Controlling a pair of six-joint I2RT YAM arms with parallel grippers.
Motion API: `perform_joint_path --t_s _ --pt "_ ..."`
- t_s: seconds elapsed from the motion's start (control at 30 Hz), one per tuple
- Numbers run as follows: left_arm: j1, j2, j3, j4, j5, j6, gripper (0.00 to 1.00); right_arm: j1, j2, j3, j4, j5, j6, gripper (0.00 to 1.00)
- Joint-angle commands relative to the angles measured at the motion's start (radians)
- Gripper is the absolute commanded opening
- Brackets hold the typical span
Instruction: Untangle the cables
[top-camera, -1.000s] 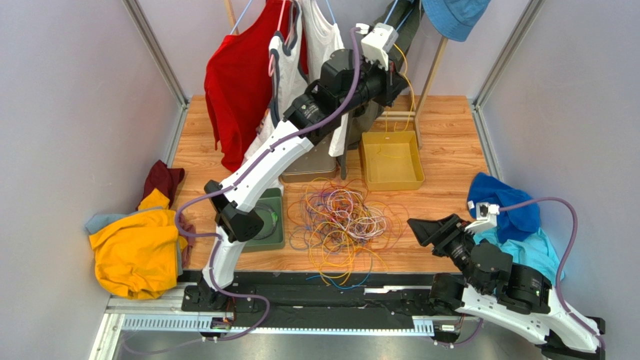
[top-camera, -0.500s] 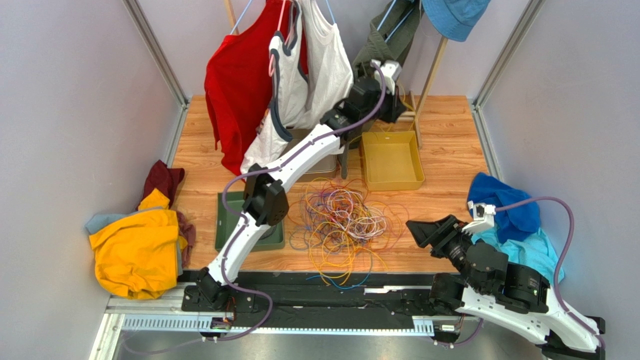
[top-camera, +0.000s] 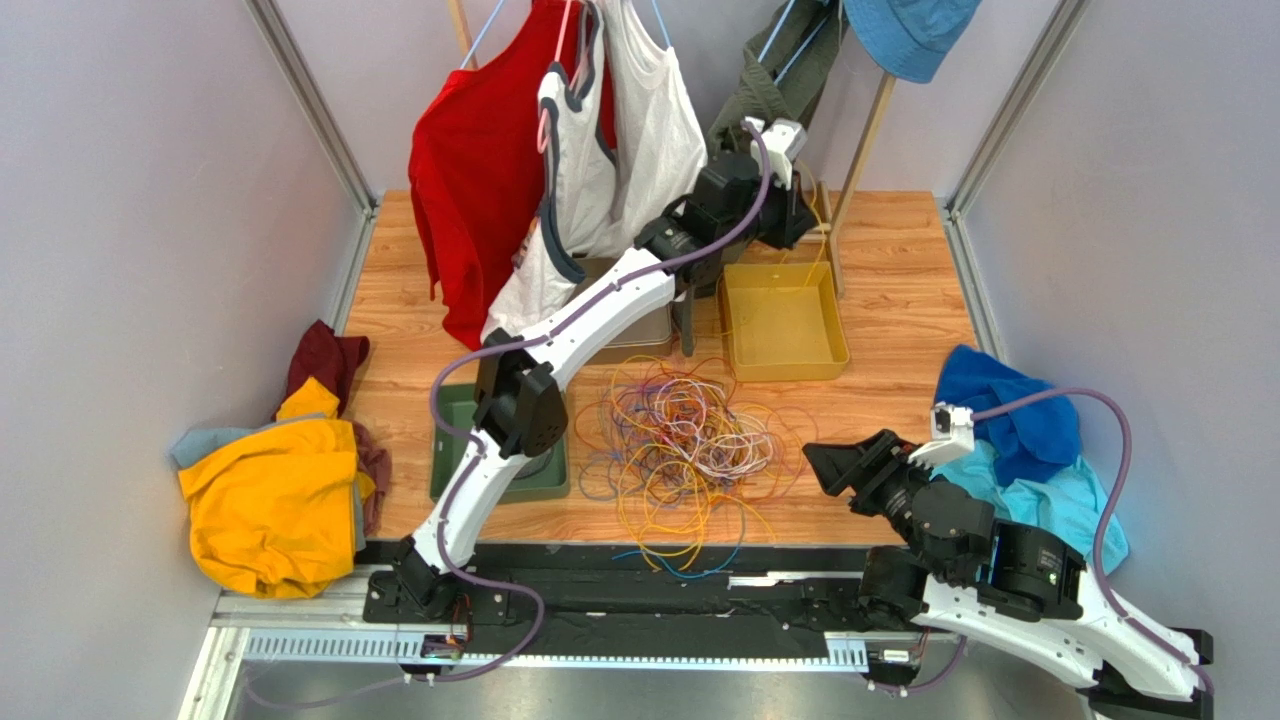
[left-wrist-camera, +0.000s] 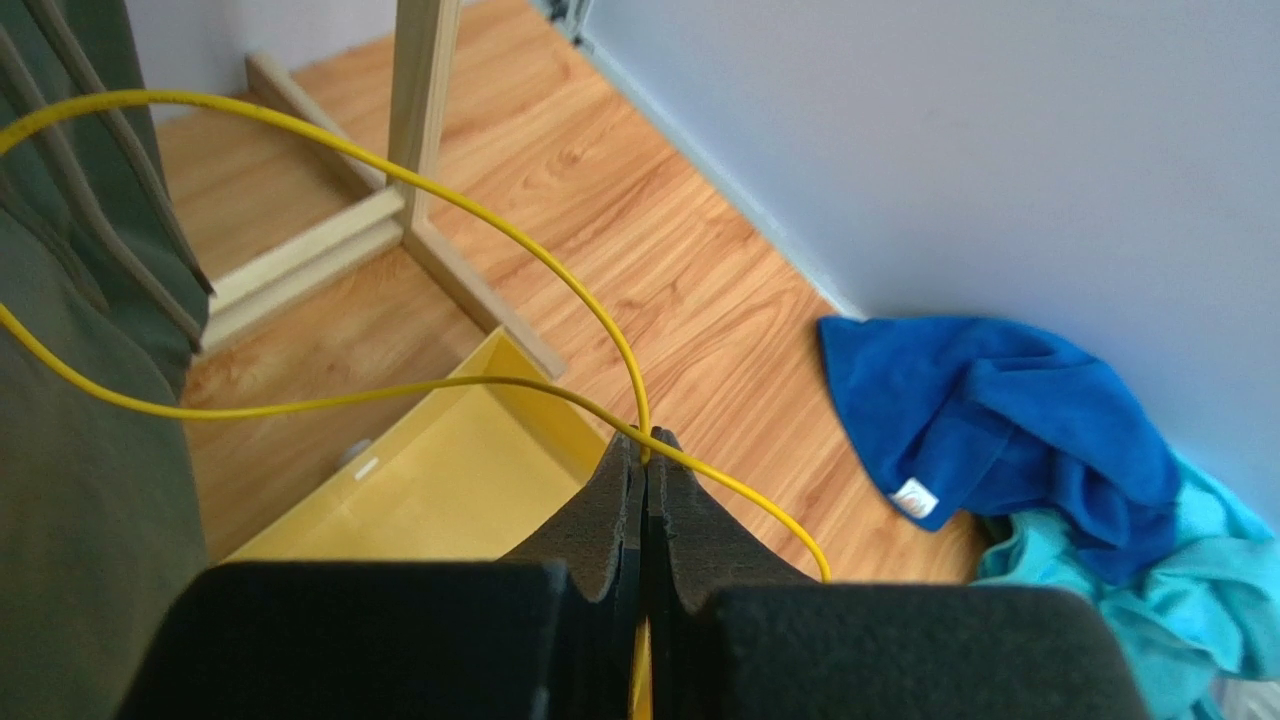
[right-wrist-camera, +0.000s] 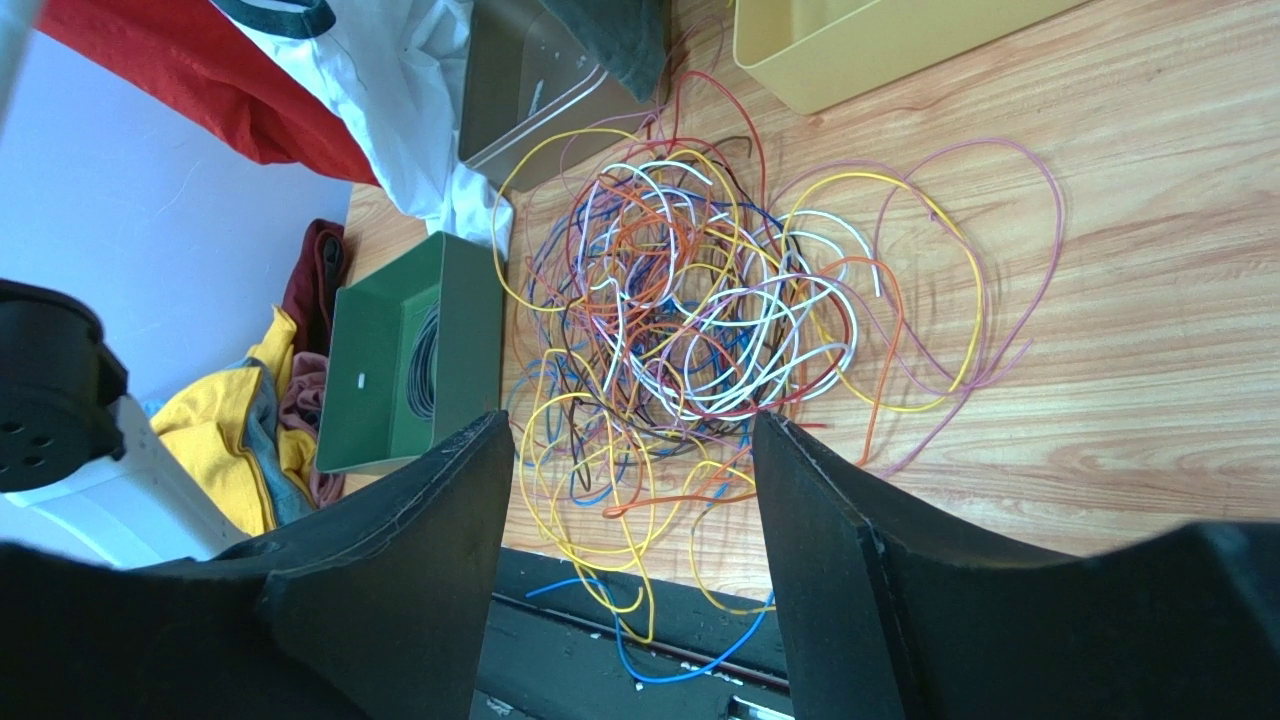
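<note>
A yellow cable (left-wrist-camera: 271, 408) is clenched in the left gripper (left-wrist-camera: 646, 450) over the yellow tray (left-wrist-camera: 436, 503); the right gripper (right-wrist-camera: 631, 428) is released, near the worktop's (top-camera: 902, 270) front edge.

There's the left arm (top-camera: 579, 323) stretched long toward the upper centre of the top view, the left gripper (left-wrist-camera: 646, 446) squeezed tight on a yellow cable (left-wrist-camera: 639, 402). Down at the lower right the right arm (top-camera: 1022, 578) crouches low and folded. The right gripper (right-wrist-camera: 631, 428) points left, jaws spread wide and empty.
</note>
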Motion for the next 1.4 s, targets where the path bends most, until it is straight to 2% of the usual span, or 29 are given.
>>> perform_joint_path --t_s 0.0,0.23,0.43,0.73,1.37 --pt "-0.026 -0.182 0.045 0.023 -0.016 0.046 0.0 0.007 0.002 -0.001 0.03 0.026 -0.002 0.63" --pt "-0.049 -0.236 0.139 0.042 -0.03 0.067 0.0 0.007 -0.023 0.014 0.002 0.031 0.001 0.63" --pt "-0.051 -0.231 0.14 0.045 -0.051 0.076 0.0 0.007 -0.032 0.034 -0.022 0.039 0.0 0.63" --pt "-0.031 -0.115 0.139 0.074 -0.062 0.047 0.0 0.007 -0.06 0.029 -0.053 0.043 0.02 0.63" --pt "-0.011 0.071 0.105 0.118 0.02 -0.071 0.0 0.007 -0.058 0.035 -0.032 0.075 -0.009 0.64"
